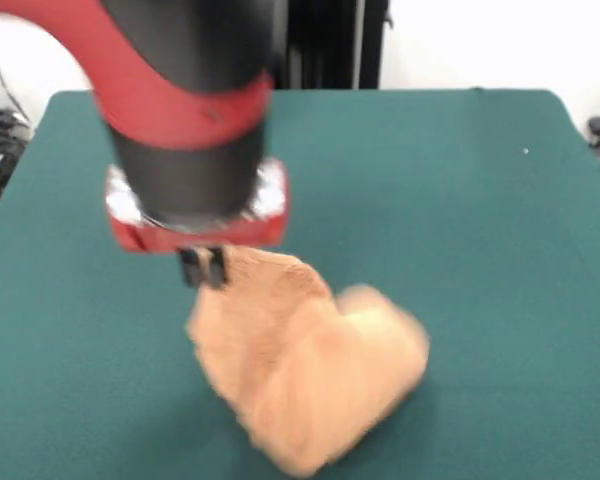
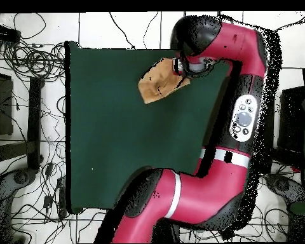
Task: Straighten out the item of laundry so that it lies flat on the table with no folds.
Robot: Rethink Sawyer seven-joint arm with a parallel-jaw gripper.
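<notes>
Lifting towel (image 1: 305,375) by one edge | fingers (image 1: 203,267) pinched on its upper hem | rest sags bunched toward desk (image 1: 500,200), letting folds drop out

Red arm (image 1: 170,90) reaches down, gripper (image 1: 204,266) jaws closed together.

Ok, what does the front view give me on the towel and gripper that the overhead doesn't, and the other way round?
Front view only: the gripper sits at the towel's upper edge, with the cloth hanging bunched and folded below it, clearly not flat. The gripper is shut on the cloth.

Overhead only: the whole arm curving along one side of the table, with the towel near the table's edge farthest from the robot's base; the wrist hides the gripper here.

Both: one tan towel, crumpled, on the green table, with the arm's end right at it.
</notes>
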